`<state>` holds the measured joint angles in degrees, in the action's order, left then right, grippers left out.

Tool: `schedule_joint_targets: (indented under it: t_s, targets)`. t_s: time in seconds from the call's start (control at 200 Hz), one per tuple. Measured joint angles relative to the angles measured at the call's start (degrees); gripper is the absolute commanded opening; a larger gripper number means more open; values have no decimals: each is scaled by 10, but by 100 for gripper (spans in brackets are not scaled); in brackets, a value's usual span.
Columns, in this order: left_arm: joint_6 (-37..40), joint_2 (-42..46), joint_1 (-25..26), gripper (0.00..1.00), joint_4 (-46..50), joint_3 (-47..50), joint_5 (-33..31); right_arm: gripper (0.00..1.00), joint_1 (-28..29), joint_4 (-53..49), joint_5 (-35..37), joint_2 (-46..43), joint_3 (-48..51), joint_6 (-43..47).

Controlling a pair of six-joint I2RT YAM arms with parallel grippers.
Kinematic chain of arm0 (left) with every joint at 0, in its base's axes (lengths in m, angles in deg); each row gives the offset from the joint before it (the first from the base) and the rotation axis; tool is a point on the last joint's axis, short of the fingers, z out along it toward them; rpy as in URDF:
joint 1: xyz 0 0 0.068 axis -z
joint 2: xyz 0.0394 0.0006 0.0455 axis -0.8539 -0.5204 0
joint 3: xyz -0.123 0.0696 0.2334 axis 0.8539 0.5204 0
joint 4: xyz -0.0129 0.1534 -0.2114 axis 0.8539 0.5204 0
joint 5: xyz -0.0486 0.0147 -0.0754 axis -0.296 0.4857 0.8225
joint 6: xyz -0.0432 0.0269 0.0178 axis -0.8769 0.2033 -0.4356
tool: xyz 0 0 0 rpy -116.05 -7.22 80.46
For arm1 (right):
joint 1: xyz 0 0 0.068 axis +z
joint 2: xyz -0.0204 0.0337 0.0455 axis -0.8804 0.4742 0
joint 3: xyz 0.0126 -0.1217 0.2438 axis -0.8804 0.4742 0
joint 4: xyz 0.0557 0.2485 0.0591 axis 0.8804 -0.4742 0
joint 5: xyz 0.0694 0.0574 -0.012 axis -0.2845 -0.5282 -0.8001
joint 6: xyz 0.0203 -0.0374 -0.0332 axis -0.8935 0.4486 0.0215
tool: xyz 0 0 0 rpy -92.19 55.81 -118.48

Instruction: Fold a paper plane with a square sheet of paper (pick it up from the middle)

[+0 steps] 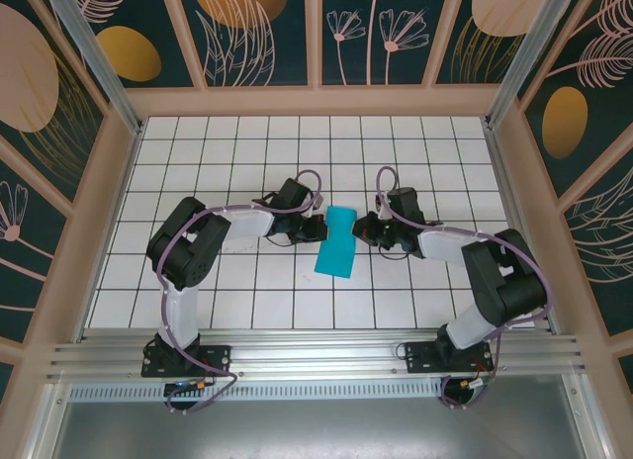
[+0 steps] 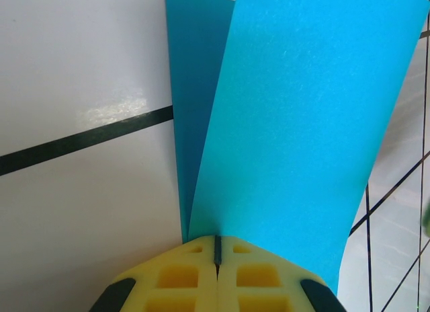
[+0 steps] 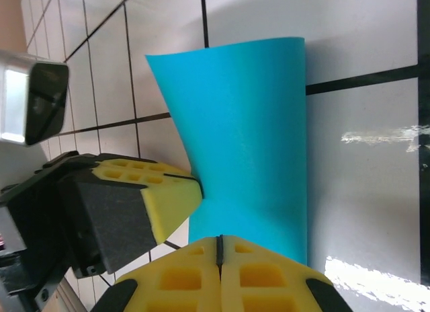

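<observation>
The white grid-tiled table carries everything, and the teal sheet of paper lies near its middle, folded over into a narrow strip set at a slight slant.

The left arm reaches in from the left of the sheet and the right arm from its right, and both wrists end just beside its far half.

In the left wrist view the sheet shows two layers. The lower one lies flat on the tiles, and the upper one lifts away from it and fans wider farther from the camera.

The left gripper meets the sheet's left edge. Its yellow pads are pressed together, with the paper running into the seam between them.

The right gripper sits at the sheet's right edge, its pads likewise closed on the paper.
</observation>
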<state>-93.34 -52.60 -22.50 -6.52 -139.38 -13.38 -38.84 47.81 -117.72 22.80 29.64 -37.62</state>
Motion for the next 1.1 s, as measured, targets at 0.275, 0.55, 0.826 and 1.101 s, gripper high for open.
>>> schedule_joint_targets:
  t_s: [0.275, 0.55, 0.826, 1.101]
  targets:
    - [2, -2, 0, 0, 2, -3, 2, 8, -1, -5, 2, 57, -18, 21]
    - [5, -3, 0, 0, 4, -5, 2, 8, -5, -4, 6, 80, -18, 24]
    - [7, -3, 0, 0, 4, -5, 2, 8, -11, -11, -1, 77, -33, 24]
    - [8, -3, 0, 0, 4, -5, 2, 8, -34, -3, -10, 102, -61, 25]
